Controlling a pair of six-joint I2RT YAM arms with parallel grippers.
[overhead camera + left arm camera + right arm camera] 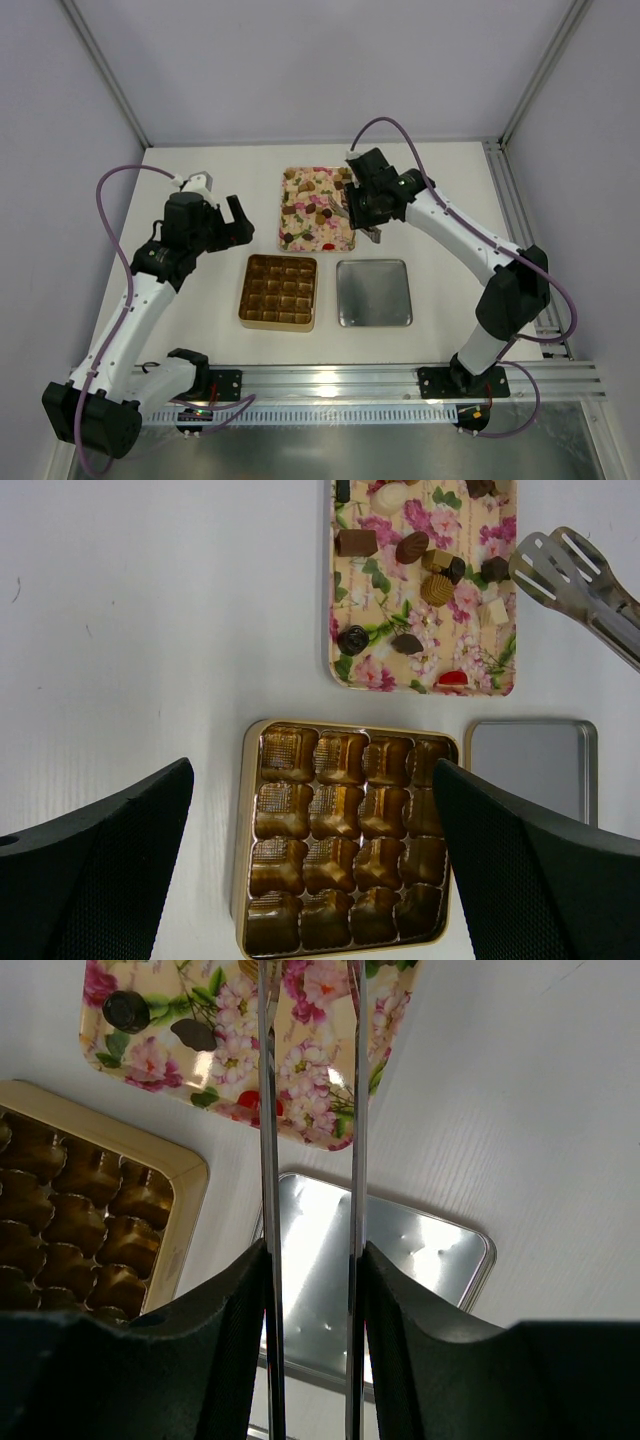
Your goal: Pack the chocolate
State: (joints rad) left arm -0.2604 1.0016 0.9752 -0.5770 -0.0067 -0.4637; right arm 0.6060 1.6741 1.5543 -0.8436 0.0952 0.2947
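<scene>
Several chocolates (318, 205) lie on the pink flowered tray (300, 238): brown, dark and cream pieces, such as a brown bar (356, 542) and a dark round one (127, 1008). The gold box (242, 300) stands in front of the tray, and all its brown cells (340, 820) are empty. My left gripper (232, 222) is open and empty above the table, left of the tray; in its own view the box lies between the fingers (120, 860). My right gripper (360, 213) is shut on metal tongs (570, 575), whose slotted tips hang empty at the tray's right edge.
A silver tin lid (374, 292) lies right of the box and shows in the left wrist view (530, 770) and the right wrist view (420, 1250). A red piece (455, 678) sits at the tray's near edge. Frame posts stand at the back corners.
</scene>
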